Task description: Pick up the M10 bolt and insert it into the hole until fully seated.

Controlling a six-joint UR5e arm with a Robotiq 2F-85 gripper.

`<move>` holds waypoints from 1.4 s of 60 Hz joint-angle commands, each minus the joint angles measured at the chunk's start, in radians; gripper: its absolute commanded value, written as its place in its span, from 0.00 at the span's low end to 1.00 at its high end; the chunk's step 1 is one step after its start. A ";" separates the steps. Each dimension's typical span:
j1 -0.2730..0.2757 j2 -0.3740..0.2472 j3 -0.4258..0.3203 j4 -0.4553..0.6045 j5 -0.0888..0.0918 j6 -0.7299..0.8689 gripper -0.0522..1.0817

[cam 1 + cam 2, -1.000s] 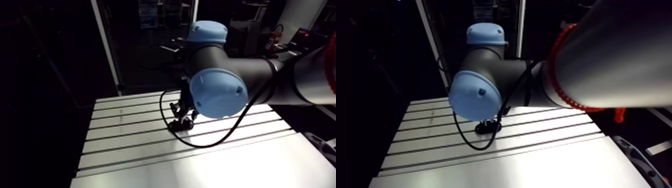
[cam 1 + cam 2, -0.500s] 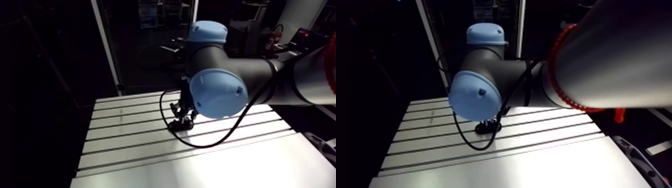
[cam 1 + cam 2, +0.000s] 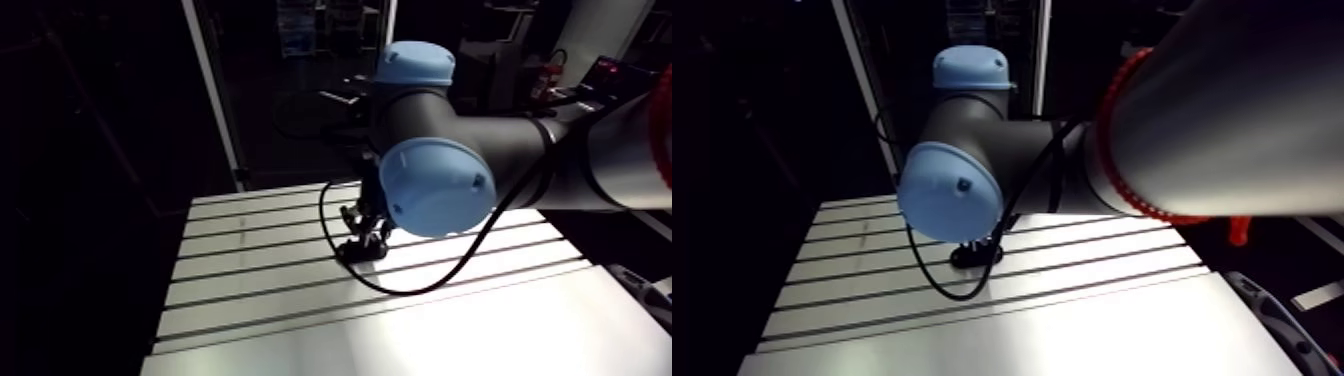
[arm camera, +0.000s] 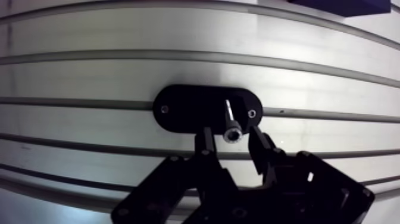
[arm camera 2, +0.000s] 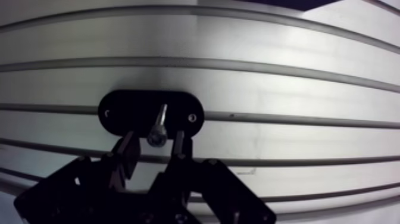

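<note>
The M10 bolt (image 4: 231, 132) stands right of the middle of the black oval plate (image 4: 184, 110), socket head up, apparently not fully seated. The gripper (image 4: 231, 137) hovers above the plate, its fingers (image 4: 207, 138) spread either side of the bolt head without touching it.

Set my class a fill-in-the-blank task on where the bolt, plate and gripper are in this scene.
The bolt stands in an oval plate whose colour is ____. The bolt's head lies ____ the two fingers of the gripper. Those fingers are ____, with a gap to the head on each side.
Missing words: black; between; open.
</note>
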 commanded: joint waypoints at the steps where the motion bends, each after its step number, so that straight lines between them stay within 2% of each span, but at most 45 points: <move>1: 0.001 0.000 0.003 -0.036 0.000 0.000 0.56; 56: 0.001 0.000 0.009 -0.036 0.005 -0.004 0.57; 84: 0.001 0.000 0.008 -0.036 0.002 -0.004 0.62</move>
